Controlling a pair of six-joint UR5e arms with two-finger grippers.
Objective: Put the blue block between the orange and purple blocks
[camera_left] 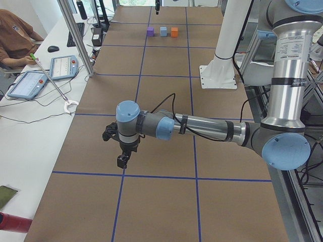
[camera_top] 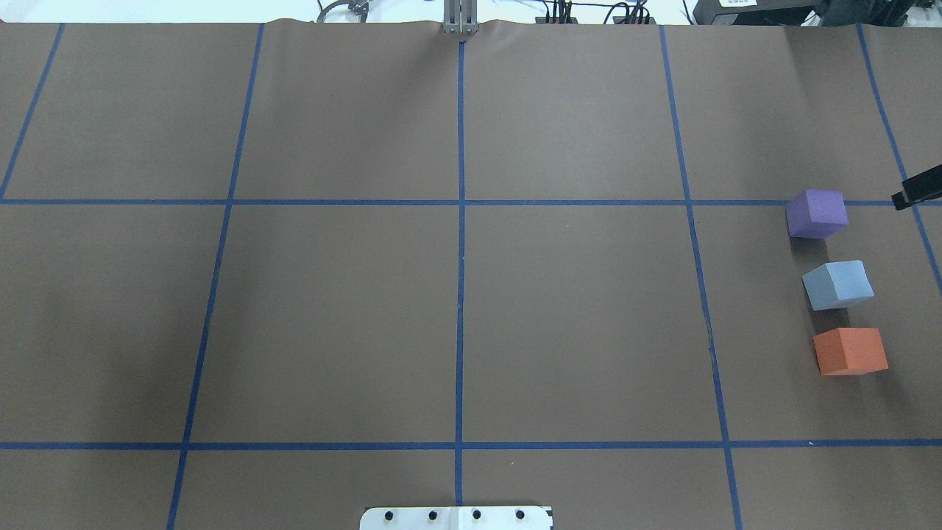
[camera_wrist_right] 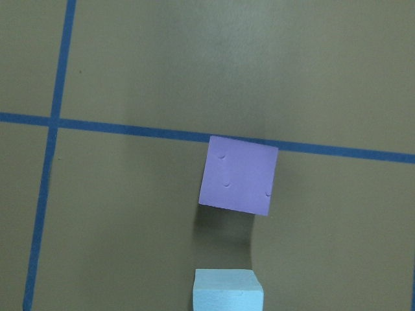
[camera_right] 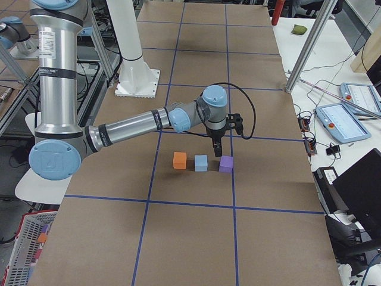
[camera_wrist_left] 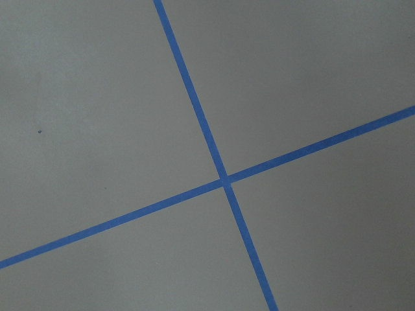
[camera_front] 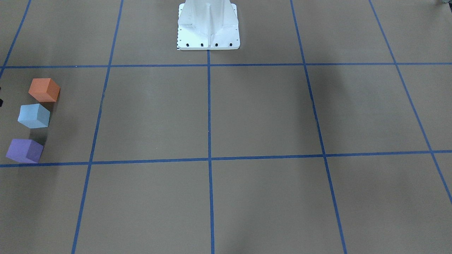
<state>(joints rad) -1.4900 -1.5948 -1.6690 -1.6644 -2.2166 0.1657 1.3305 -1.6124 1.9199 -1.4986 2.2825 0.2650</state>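
Observation:
Three blocks stand in a row near the table's right end: the orange block (camera_top: 850,351), the blue block (camera_top: 837,285) in the middle and the purple block (camera_top: 817,213). They also show in the front view: orange (camera_front: 44,89), blue (camera_front: 34,115), purple (camera_front: 24,150). The right wrist view looks down on the purple block (camera_wrist_right: 238,183) and the blue block's edge (camera_wrist_right: 228,289). My right gripper (camera_right: 215,146) hangs above the table beside the purple block and touches no block; I cannot tell whether it is open or shut. My left gripper (camera_left: 121,161) hovers far away over bare table; I cannot tell its state either.
The table is brown paper with a grid of blue tape lines (camera_wrist_left: 224,180). The white robot base (camera_front: 208,28) stands at the middle of the near edge. An operator's desk with tablets (camera_left: 63,65) lies beyond the far edge.

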